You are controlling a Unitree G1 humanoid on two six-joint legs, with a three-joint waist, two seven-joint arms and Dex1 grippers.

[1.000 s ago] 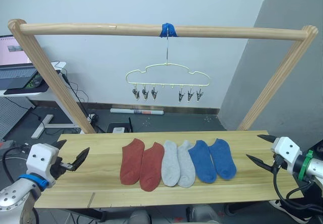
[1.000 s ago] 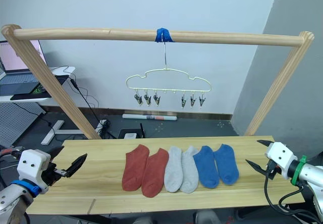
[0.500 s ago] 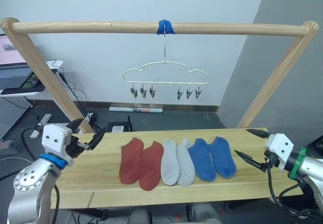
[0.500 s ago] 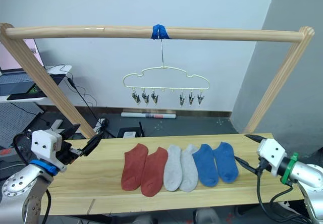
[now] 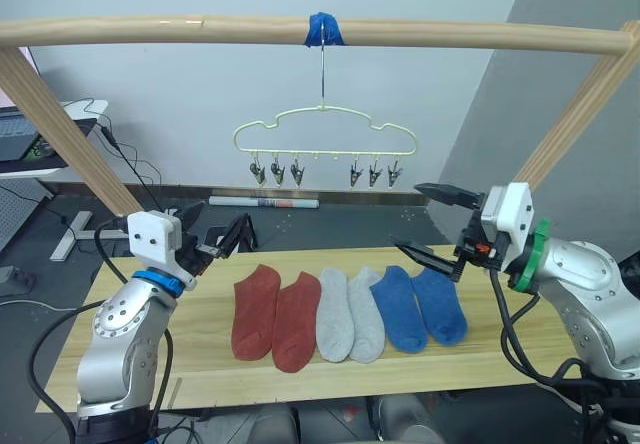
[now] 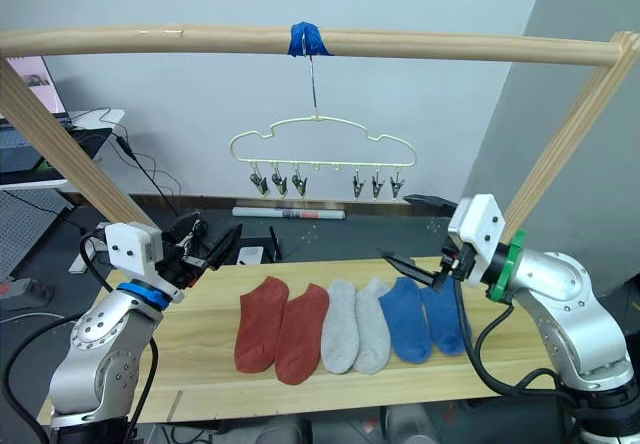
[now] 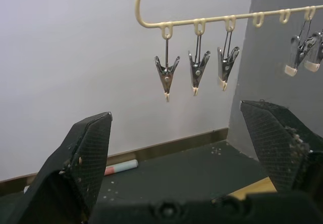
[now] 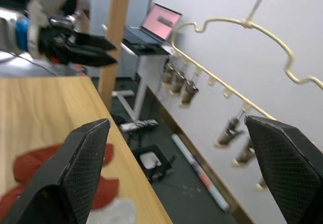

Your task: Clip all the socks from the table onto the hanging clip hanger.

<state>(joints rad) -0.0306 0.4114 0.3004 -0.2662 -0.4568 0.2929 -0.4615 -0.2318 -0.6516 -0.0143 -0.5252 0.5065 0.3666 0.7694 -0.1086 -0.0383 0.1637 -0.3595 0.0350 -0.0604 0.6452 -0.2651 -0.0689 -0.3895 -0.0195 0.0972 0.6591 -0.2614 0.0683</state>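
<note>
Six socks lie side by side on the table (image 5: 520,339): two rust-red socks (image 5: 274,313), two grey socks (image 5: 350,315) and two blue socks (image 5: 420,307). The cream clip hanger (image 5: 325,132) hangs from the beam, its silver clips (image 7: 196,71) all bare. My left gripper (image 5: 218,230) is open and raised over the table's back left edge, left of the red socks, pointing toward the hanger. My right gripper (image 5: 409,217) is open too, held in the air above the blue socks and below the hanger's right end. Neither holds anything.
A thick wooden beam (image 5: 180,31) on slanted posts spans the table, with blue tape (image 5: 327,28) at the hanger's hook. A desk with a laptop (image 6: 30,72) stands at the far left. Cables and a tube (image 5: 262,203) lie on the floor behind.
Both arms have risen from the table's ends and moved inward. The left gripper now sits near the red socks, the right one above the blue socks. The camera has shifted as well.
</note>
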